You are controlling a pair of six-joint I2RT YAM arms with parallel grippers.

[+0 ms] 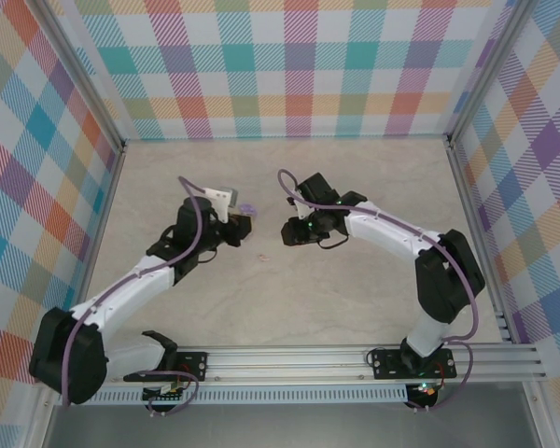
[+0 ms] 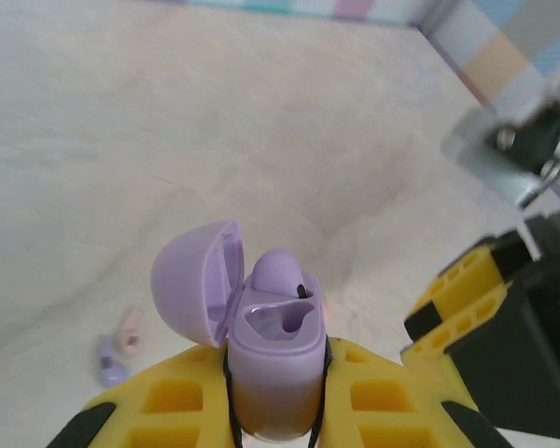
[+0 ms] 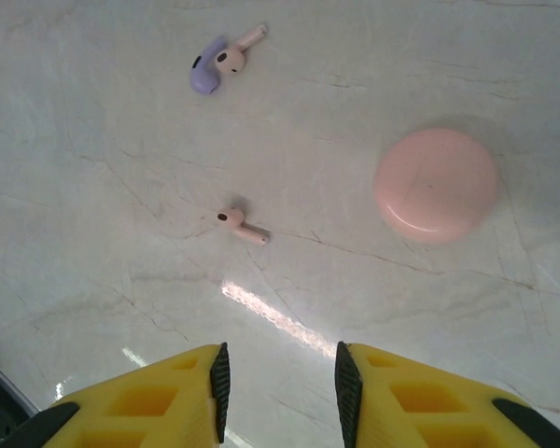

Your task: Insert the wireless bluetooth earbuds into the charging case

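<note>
A pale marbled worktop (image 1: 355, 299) carries two arms that reach toward its middle; the left pincer (image 1: 235, 222) is clamped on the lower body of a lilac charging case (image 2: 275, 364), held upright with its lid (image 2: 191, 289) hinged open; the right pincer (image 3: 281, 373) hangs above the worktop, jaws apart with nothing between them. A pink round case (image 3: 436, 185) lies flat nearby.

One seated earbud (image 2: 278, 269) sits in the charging case; the other well looks empty. On the worktop a purple earbud (image 3: 205, 75) touches a pink earbud (image 3: 235, 56); a lone pink earbud (image 3: 240, 224) lies apart, nearer the right pincer.

The earbuds look light, hard and glossy, likely to skid; pinching across the bulb seems safest. The right wrist view gives the loose earbuds clearly; the left wrist view gives the case's interior.
</note>
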